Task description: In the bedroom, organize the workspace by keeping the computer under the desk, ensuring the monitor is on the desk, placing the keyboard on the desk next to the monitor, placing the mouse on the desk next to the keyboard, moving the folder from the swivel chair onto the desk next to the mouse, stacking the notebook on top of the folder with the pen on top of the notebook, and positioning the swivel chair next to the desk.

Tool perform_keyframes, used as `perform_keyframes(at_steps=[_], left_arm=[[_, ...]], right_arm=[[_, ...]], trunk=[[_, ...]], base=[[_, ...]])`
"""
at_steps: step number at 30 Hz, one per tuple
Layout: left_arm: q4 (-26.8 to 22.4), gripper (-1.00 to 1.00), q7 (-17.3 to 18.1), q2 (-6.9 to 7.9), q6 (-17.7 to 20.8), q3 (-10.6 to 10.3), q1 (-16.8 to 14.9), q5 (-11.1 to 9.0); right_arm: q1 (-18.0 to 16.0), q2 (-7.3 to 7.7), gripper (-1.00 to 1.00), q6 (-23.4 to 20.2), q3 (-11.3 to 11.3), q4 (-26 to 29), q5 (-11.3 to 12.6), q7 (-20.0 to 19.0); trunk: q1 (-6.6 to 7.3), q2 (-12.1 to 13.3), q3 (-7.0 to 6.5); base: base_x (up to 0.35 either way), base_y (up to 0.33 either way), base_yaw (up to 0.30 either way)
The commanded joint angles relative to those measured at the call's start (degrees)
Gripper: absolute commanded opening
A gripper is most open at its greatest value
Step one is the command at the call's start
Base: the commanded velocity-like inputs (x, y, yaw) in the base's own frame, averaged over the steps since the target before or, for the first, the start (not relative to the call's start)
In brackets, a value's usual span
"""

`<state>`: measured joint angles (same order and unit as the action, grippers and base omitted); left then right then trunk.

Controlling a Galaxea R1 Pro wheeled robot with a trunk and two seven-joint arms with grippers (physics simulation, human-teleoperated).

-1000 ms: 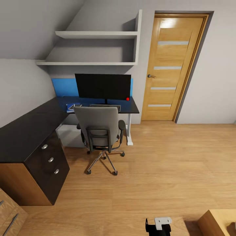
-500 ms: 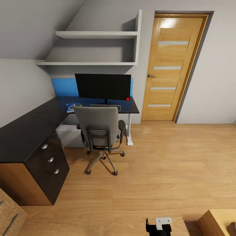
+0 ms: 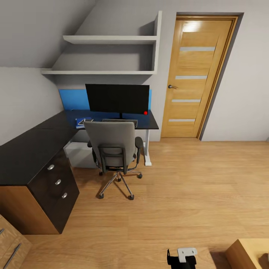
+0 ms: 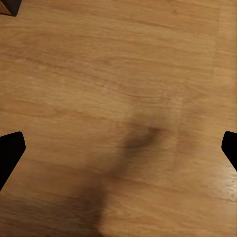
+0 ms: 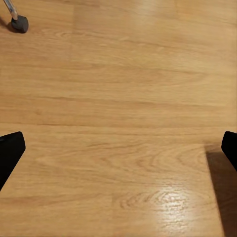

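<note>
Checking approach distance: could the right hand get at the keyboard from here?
Probably not: the keyboard lies on the far desk, behind the swivel chair; the right hand hangs open over bare floor.

Bright, even, sharp renders; soft shadows and glare on floor point(image 5: 163, 197).

L-shaped black desk point(image 3: 33, 149) against the wall, monitor point(image 3: 117, 98) standing on its far wing, keyboard point(image 3: 120, 121) in front of it, blue folder point(image 3: 83, 121) beside, wooden floor point(image 3: 194, 186) carrying swivel chair point(image 3: 113, 149) drawn up to the desk, white computer point(image 3: 79, 155) underneath
</note>
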<state>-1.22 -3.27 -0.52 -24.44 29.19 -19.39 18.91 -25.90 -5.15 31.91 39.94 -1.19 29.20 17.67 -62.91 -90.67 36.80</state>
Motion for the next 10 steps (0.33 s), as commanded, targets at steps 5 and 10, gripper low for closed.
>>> perform_keyframes(at_steps=[5, 10], left_arm=[[0.02, 1.0, -0.34, -0.01, -0.17, 0.26, -0.03, 0.6], [0.02, 1.0, -0.34, -0.01, -0.17, 0.26, -0.03, 0.6]], right_arm=[[-0.04, -0.04, 1.0, 0.17, 0.49, -0.13, 0.33, 0.18], [-0.06, -0.04, 1.0, 0.17, 0.49, -0.13, 0.33, 0.18]], trunk=[[0.0, -0.03, 0.05], [0.0, -0.03, 0.05]], base=[[0.0, 0.0, 0.0], [0.0, 0.0, 0.0]])
